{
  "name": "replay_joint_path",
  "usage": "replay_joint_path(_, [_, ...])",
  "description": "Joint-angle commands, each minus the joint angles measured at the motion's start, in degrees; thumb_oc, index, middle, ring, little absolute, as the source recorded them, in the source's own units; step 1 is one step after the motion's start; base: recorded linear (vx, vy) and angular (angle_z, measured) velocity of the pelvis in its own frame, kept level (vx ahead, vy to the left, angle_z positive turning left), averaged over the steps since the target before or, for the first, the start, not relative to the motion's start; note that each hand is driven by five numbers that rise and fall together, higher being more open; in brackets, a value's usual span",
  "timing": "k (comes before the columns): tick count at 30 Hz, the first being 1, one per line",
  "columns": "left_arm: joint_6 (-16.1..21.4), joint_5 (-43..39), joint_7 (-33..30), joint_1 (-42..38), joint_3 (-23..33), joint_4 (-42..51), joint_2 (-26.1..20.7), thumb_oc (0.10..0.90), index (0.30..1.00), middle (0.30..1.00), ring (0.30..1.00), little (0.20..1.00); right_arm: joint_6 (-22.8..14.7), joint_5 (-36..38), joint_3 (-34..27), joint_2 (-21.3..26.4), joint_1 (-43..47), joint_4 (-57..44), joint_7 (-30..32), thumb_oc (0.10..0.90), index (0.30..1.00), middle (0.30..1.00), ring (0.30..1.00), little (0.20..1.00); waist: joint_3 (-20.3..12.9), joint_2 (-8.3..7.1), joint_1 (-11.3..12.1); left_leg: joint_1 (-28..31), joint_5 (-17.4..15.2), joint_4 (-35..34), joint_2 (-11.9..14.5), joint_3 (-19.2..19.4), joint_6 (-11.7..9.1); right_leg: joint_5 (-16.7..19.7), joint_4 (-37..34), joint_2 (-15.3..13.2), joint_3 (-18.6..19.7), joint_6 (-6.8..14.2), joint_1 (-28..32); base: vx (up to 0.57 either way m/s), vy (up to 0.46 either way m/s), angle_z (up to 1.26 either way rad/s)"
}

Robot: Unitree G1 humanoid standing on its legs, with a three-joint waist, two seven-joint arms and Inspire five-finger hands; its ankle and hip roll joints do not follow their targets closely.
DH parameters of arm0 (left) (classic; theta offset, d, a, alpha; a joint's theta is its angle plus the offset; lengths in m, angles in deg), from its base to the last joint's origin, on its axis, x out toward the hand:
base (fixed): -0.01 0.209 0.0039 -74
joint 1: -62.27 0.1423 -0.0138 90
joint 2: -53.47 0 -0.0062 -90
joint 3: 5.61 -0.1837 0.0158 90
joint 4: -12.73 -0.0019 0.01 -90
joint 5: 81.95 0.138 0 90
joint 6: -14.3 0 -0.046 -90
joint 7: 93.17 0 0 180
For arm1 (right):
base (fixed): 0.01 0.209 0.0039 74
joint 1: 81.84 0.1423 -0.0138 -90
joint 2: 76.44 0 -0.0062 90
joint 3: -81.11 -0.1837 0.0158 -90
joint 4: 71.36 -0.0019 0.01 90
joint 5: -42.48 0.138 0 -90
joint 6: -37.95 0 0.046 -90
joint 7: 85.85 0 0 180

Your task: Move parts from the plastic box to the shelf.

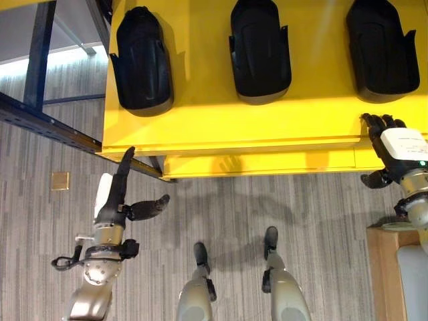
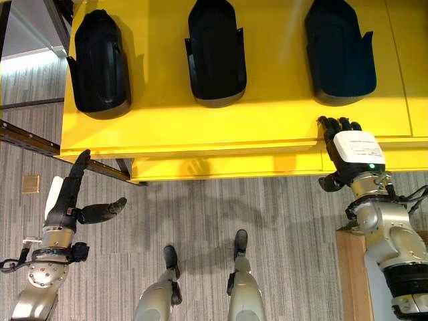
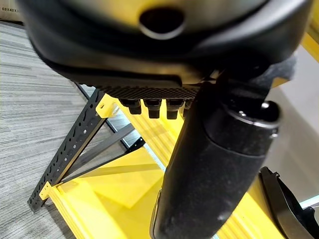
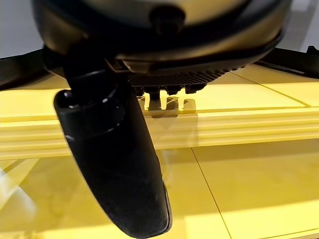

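Lying on the yellow shelf (image 1: 200,127), four black parts (image 1: 259,50), beyond both released, empty robot hands (image 2: 344,150).

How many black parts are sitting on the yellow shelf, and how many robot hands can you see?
Black parts on the yellow shelf: 4, namely the left part, two middle parts and right part
Robot hands: 2, the left hand and right hand, both empty
Total: 6

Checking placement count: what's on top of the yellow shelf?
Four black parts lie in a row on the yellow shelf. The right robot hand reaches over its front edge. Anything under the parts is covered.
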Motion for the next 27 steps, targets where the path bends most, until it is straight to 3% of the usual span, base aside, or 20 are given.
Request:
replay_joint_path(1, [4.21, -1.06, -3.9, -0.4, 2.8, 2.98, -3.81, 0.9, 1.0, 1.0, 1.0, 1.0, 1.94, 1.47, -0.94, 4.11, 4.78, 3.16, 3.4, 0.9, 1.0, 1.0, 1.0, 1.0, -2.39, -2.34, -1.02, -4.72, 2.22, 3.03, 2.2, -3.15, 1.09, -11.77, 9.45, -3.97, -0.54, 1.77, 0.74, 0.0, 0.0, 0.0])
replay_joint_path(27, [3.97, -1.84, -4.81, 0.08, 4.07, 2.74, -4.34, 0.9, 1.0, 1.0, 1.0, 1.0, 3.49, 2.95, 5.21, 7.88, 13.98, 10.07, 3.66, 0.9, 1.0, 1.0, 1.0, 1.0, -0.11, -2.39, 0.4, -7.15, 3.33, 2.24, 1.6, -4.37, 1.01, -11.46, 10.63, -3.97, -1.61, 1.8, -1.77, 0.0, -0.002, 0.01])
